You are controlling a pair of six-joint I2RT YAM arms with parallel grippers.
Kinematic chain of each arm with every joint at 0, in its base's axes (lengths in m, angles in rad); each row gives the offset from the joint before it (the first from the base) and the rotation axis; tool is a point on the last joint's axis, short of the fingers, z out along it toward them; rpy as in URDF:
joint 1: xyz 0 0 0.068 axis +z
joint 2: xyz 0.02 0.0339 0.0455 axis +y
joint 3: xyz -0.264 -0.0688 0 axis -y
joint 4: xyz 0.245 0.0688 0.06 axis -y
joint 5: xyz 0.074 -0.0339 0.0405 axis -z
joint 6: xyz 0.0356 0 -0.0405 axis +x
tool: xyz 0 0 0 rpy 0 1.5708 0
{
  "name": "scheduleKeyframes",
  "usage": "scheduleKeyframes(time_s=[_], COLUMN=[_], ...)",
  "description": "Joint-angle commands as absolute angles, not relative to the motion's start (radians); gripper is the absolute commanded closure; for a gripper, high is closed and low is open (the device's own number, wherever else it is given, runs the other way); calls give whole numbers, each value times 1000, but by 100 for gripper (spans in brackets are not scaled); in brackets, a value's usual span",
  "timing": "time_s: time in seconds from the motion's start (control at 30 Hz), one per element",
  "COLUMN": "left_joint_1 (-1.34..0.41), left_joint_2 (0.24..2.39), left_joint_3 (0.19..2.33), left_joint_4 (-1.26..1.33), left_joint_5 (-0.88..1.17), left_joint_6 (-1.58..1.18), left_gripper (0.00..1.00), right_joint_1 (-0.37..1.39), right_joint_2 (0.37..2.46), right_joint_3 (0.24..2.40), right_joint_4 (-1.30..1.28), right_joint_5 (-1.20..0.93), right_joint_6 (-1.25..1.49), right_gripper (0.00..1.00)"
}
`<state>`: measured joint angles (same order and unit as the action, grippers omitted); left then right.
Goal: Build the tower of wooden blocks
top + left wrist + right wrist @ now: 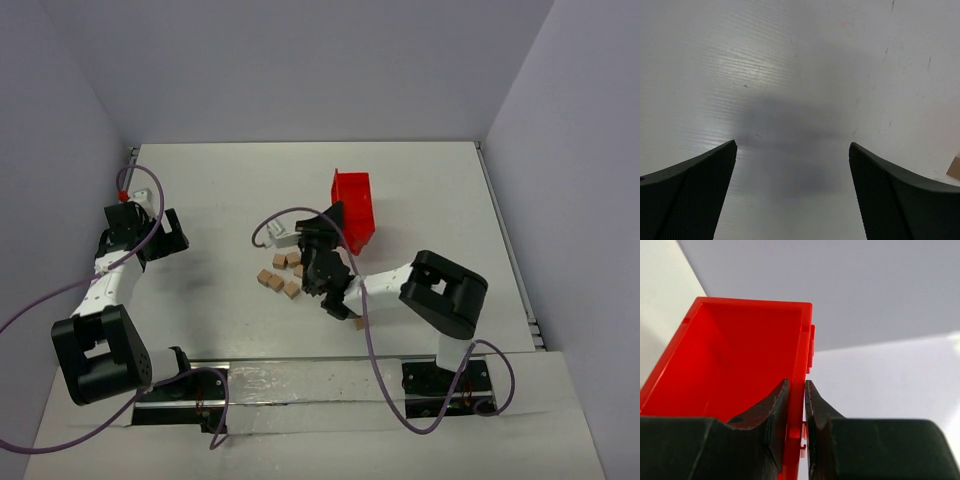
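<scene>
Several wood blocks (275, 283), small plain tan cubes with sharp edges and a matt grain, lie scattered flat on the white table (200, 190) just left of centre in the top view. 1 more sits apart at lower right of them, partly under the right arm. The right gripper (796, 382) is pinched narrow on the thin side wall of the red bin (740, 360), 1 black finger inside and 1 outside. The bin is glossy smooth plastic, rectangular, its open mouth tipped toward the wrist camera and nothing showing in the part seen. At mid-left the left gripper (792, 146) hangs over bare, faintly ribbed table with its dark, finely textured fingers (695, 190) spread wide and holding nothing; a tan block corner (955, 169) peeks in at that view's right edge
</scene>
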<state>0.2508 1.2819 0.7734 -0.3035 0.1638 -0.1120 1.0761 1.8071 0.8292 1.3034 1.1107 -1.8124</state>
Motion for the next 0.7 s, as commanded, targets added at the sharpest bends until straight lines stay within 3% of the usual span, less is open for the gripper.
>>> scheduleKeyframes(time_s=[0.0,0.13,0.27,0.33,0.4,0.67], left_joint_1=[259,259,259,261,261,264], left_joint_2=[1292,1289,1284,1282,1284,1261], left_joint_3=[822,819,814,813,813,793], left_joint_4=[-307,-306,-305,-302,-304,-290], left_joint_5=[179,194,228,244,257,334], left_joint_6=[-110,-100,-86,-80,-74,-38], left_gripper=[1,1,1,1,1,1], right_joint_1=[999,894,789,680,571,144], right_joint_2=[1652,1540,1452,1429,1407,1394], right_joint_3=[863,896,997,1067,1098,1121], right_joint_4=[1238,943,384,119,-18,-126], right_joint_5=[1143,1114,1015,888,745,223], right_joint_6=[-1488,-1182,-808,-524,-443,-202], right_gripper=[100,100,100,100,100,100])
